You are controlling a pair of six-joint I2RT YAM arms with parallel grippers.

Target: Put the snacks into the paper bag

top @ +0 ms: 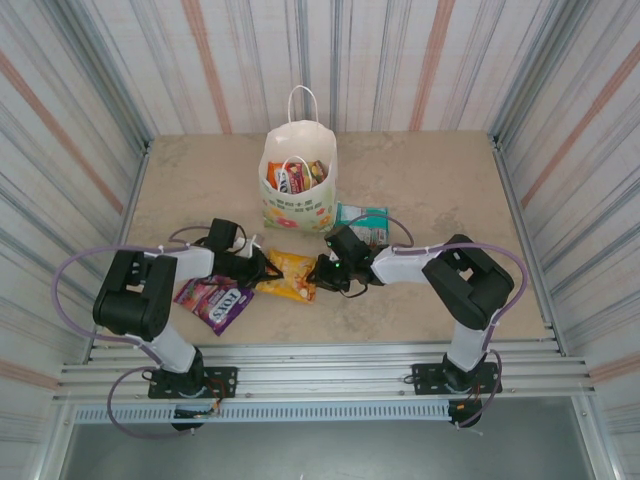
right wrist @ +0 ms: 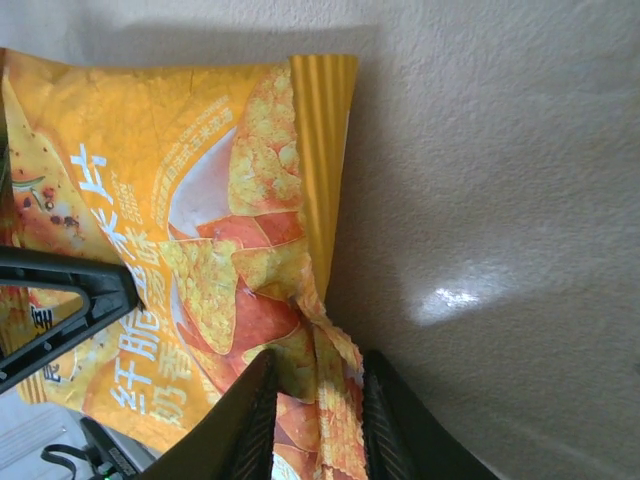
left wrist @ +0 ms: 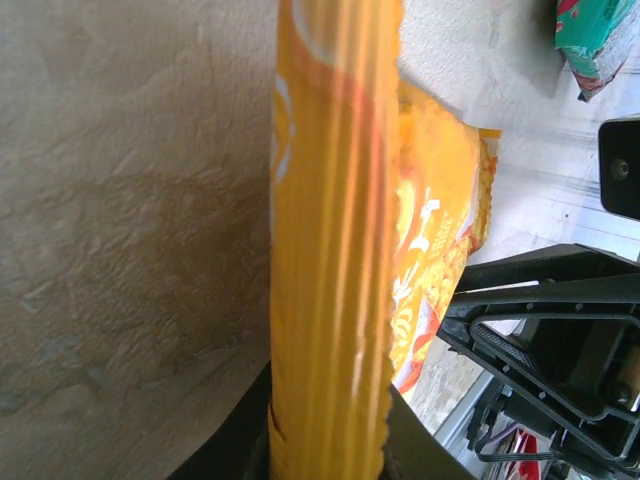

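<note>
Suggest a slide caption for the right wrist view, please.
Right gripper straddles the yellow-orange packet at its edge on the table.

I read the yellow-orange packet [right wrist: 200, 200] as glossy plastic film, creased, with a ribbed crimped seal along one edge. The purple packet [top: 213, 300] and the teal packet [top: 362, 222] shine the same way. The paper bag [top: 296, 208] is matt white paper with printed colour. The table [top: 440, 190] looks matt and mottled like stone, faintly rough up close. The fingers [right wrist: 245, 425] of the right gripper [right wrist: 318, 365] look like matt black plastic. The walls [top: 80, 100] are striped, cloth-like sheeting.
</note>
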